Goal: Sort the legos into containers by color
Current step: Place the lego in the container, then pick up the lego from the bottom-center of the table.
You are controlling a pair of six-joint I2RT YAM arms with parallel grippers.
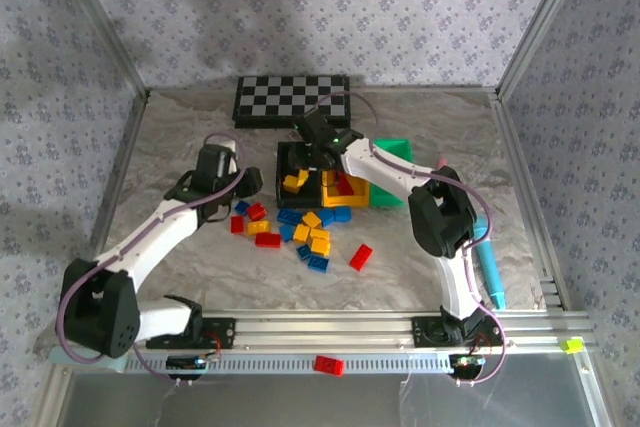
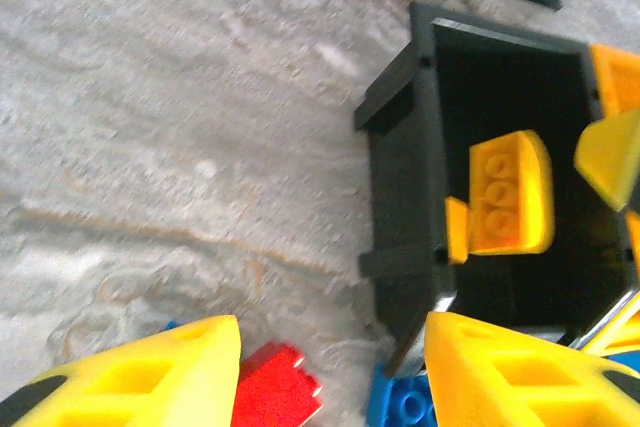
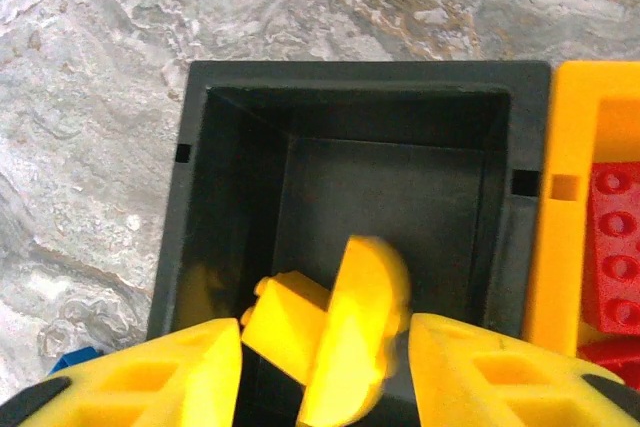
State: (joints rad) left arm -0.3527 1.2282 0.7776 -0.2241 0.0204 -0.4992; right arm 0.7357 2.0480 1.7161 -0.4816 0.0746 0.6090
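Looking over the counter [image 1: 180, 137], we see the black bin [image 3: 360, 72], the yellow bin [image 3: 565, 147] and the green bin [image 1: 400, 152] clustered mid-surface, with the loose pile [image 1: 305, 232] just in front of them.

The right gripper [image 3: 325, 347] hangs over the black bin's far end. Its jaws are parted, and a yellow brick [image 3: 345, 327] sits blurred and tilted in the gap. We cannot tell whether it is pinched or already falling.

The drop is the step in hand, and it looks well placed, with the brick inside the rim and away from the wall shared with the yellow bin. That matters, because red bricks [image 3: 615, 247] lie right next door. We'd spread the jaws fully, let the brick clear, then lift straight up before swinging back.

The left gripper [image 2: 332, 347] is raised beside the black bin's outer wall, its jaws released and empty. A red brick [image 2: 275, 387] and a blue brick [image 2: 400, 407] sit just below the gap.

For the next pick we'd straddle one brick only. We'd also stay off that wall and wait for the right arm to leave the bins.
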